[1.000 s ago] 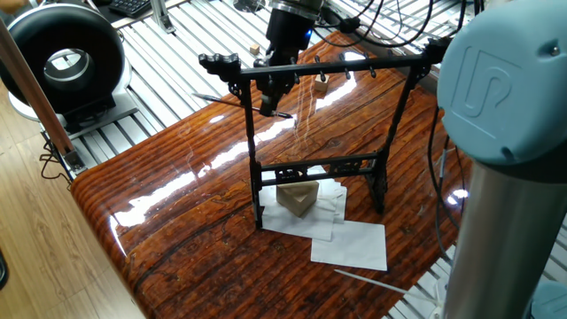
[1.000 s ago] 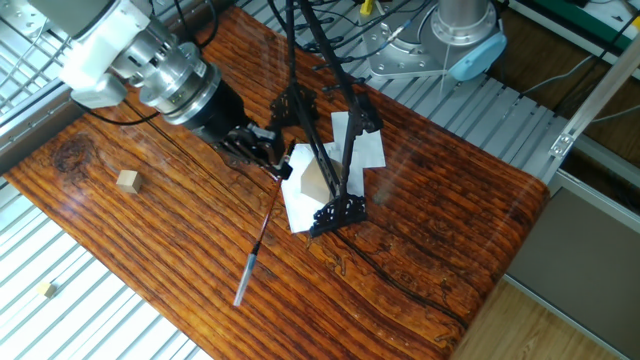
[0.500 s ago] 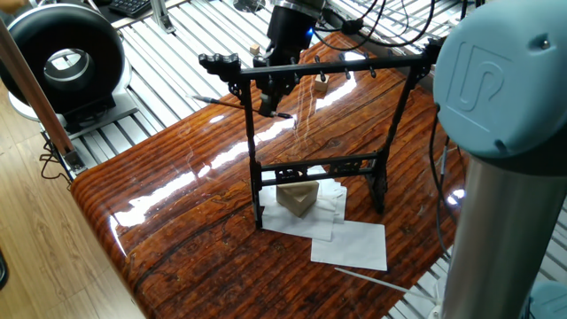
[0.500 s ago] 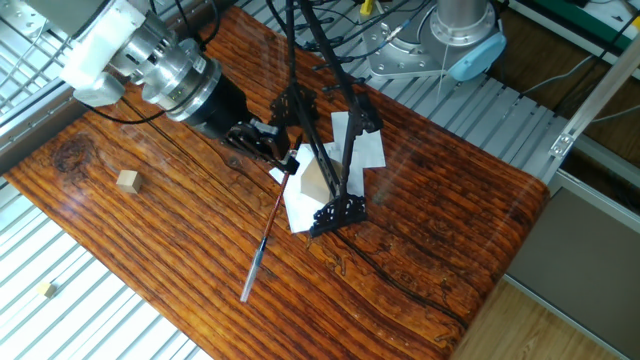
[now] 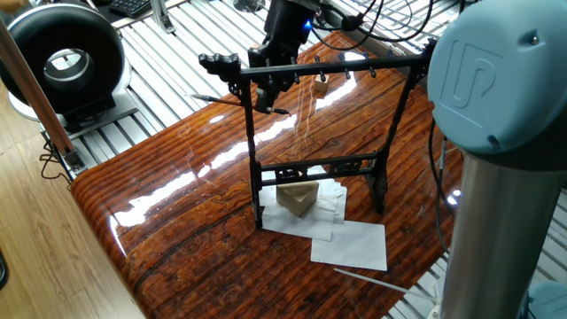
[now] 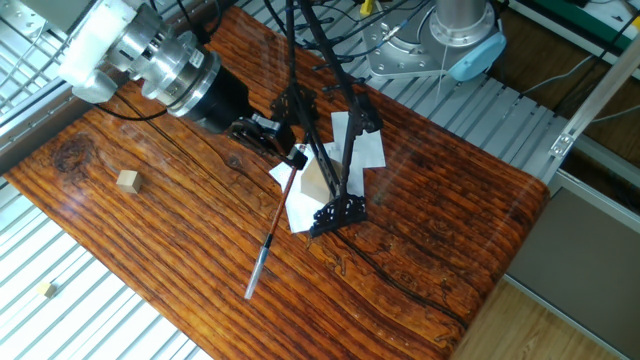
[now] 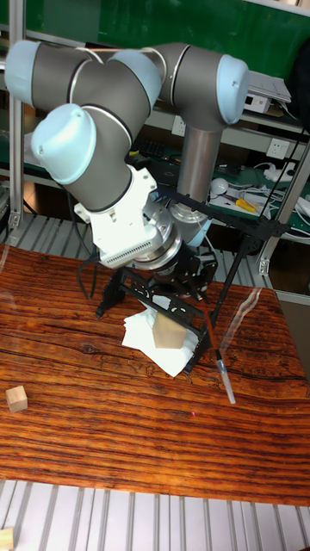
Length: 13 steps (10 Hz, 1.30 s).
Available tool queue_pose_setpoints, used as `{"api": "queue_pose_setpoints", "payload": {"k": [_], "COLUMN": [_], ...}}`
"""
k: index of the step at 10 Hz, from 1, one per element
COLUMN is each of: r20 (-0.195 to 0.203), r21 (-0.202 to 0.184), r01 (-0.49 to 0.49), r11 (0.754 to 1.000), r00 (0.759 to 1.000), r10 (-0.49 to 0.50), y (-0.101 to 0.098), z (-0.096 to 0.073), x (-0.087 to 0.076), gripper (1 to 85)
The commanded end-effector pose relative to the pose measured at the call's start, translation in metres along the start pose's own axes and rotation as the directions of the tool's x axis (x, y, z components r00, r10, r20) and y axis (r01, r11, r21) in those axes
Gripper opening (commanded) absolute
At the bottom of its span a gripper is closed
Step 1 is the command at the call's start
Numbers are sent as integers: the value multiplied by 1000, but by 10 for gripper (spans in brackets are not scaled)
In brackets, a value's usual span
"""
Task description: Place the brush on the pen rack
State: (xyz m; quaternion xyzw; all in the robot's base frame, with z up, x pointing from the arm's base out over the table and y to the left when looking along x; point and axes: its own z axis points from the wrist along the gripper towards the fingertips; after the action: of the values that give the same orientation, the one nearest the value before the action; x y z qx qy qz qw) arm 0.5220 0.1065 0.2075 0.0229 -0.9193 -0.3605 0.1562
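Paper sheets (image 5: 350,241) are lying nearest on the wooden table (image 5: 177,230), with a tan wedge block (image 5: 298,198) sitting on them between the pen rack's (image 5: 319,67) feet. Gripper (image 6: 285,150) is hanging just behind the rack's top crossbar, fingers closed on the brush (image 6: 268,240), which is slanting down and away from the rack, tip above the table. Small wooden cube (image 6: 126,180) is resting well apart. Black round fan (image 5: 62,62) is standing beyond the table.
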Motion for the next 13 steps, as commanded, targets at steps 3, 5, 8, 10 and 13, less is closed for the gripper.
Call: {"api": "queue_pose_setpoints", "payload": {"k": [3, 5, 8, 10, 13], "r20": [-7, -32, -73, -30, -50], "r21": [-104, -169, -199, -81, -29], "r01": [-81, -109, -156, -8, -16], "r11": [991, 980, 968, 997, 999], "r00": [997, 994, 987, 1000, 999], "r10": [80, 105, 144, 5, 14], "y": [28, 45, 53, 19, 6], "z": [-2, -3, -4, 1, 2], "x": [-2, 2, 9, 7, 11], "gripper": [10, 10, 10, 10, 10]}}
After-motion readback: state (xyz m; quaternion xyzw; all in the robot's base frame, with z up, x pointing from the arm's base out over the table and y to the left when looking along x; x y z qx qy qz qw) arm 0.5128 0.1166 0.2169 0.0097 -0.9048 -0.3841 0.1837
